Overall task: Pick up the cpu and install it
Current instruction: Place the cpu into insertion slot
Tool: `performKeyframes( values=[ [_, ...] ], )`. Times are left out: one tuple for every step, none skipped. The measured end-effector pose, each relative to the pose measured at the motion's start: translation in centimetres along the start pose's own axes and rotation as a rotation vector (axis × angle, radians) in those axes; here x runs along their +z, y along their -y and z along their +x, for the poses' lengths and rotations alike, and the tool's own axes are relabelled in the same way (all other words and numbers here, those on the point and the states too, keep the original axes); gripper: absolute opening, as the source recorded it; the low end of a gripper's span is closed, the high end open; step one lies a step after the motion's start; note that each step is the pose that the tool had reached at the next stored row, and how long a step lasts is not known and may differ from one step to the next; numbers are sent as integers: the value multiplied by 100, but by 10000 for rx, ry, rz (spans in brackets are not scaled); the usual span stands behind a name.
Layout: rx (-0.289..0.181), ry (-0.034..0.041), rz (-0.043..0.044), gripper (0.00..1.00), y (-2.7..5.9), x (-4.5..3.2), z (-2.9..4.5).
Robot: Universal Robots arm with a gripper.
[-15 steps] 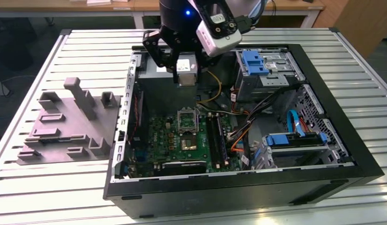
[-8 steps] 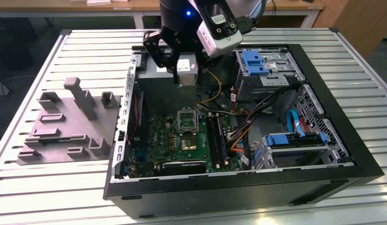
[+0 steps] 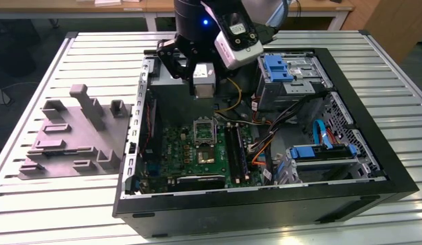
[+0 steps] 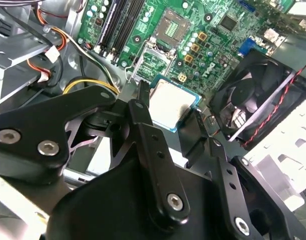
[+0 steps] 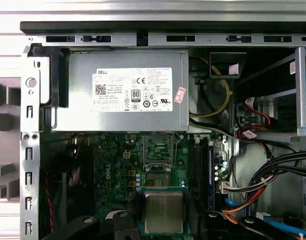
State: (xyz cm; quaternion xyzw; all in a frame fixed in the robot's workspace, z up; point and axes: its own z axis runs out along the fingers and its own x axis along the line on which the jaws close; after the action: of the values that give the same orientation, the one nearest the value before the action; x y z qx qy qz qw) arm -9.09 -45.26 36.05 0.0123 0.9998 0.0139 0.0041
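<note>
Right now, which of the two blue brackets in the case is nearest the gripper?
The upper blue bracket, just to the exterior view's right of the gripper holding the cpu; the lower blue bracket sits farther off.

The exterior view looks obliquely down from a distance onto the open black computer case. Both wrist views look down at close range and share the green motherboard and the silver square cpu.
</note>
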Motion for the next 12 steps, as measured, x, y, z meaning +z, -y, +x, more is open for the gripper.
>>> performKeyframes(
  values=[
    [-1, -2, 4, 47, 5, 3, -1],
    [-2, -1, 3, 47, 14, 4, -2],
    [0, 0, 1, 47, 24, 6, -2],
    [0, 0, 1, 47, 32, 7, -2],
    [0, -1, 2, 47, 39, 8, -2],
    [0, 0, 0, 47, 42, 11, -2],
    [2, 0, -1, 47, 43, 16, -2],
    [1, 0, 1, 47, 44, 22, -4],
    [1, -1, 2, 47, 44, 28, -6],
    [1, -1, 1, 47, 45, 34, -7],
    [2, -1, 2, 47, 45, 38, -8],
    [2, -1, 2, 47, 45, 39, -8]
  ],
)
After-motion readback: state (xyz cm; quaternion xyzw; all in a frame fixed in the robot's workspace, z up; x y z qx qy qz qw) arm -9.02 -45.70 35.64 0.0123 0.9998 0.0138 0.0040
